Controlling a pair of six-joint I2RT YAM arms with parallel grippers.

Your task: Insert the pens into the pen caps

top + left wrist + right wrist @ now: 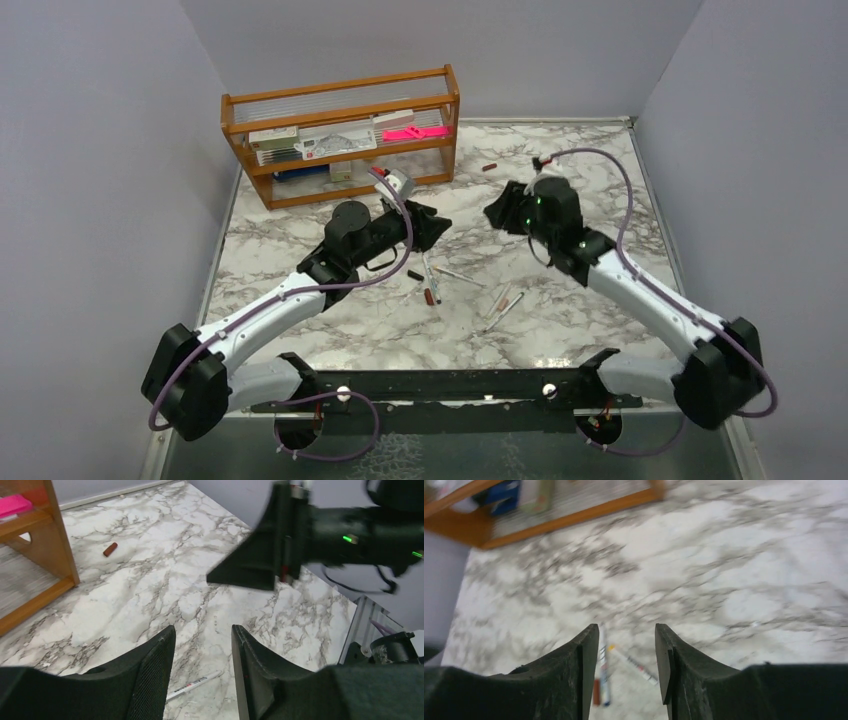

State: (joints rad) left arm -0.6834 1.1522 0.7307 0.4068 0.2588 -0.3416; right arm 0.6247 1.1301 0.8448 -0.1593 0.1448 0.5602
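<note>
The left gripper and right gripper are hovering over the marble table, fingers parted and empty. Several pens are lying scattered on it between the arms. One red-brown pen cap is lying near the wooden rack.

Side by side, the left arm and right arm wear white shells over their long links, with bulky black housings at every joint. A thin purple cable loops loosely along each. Green indicator lights glow on the right arm's black wrist. The left pincer and right pincer are matte black, their wedge-shaped fingers finely meshed on the inner faces. A black rail with two pale round bolts joins the bases at the near edge of the bench.
</note>
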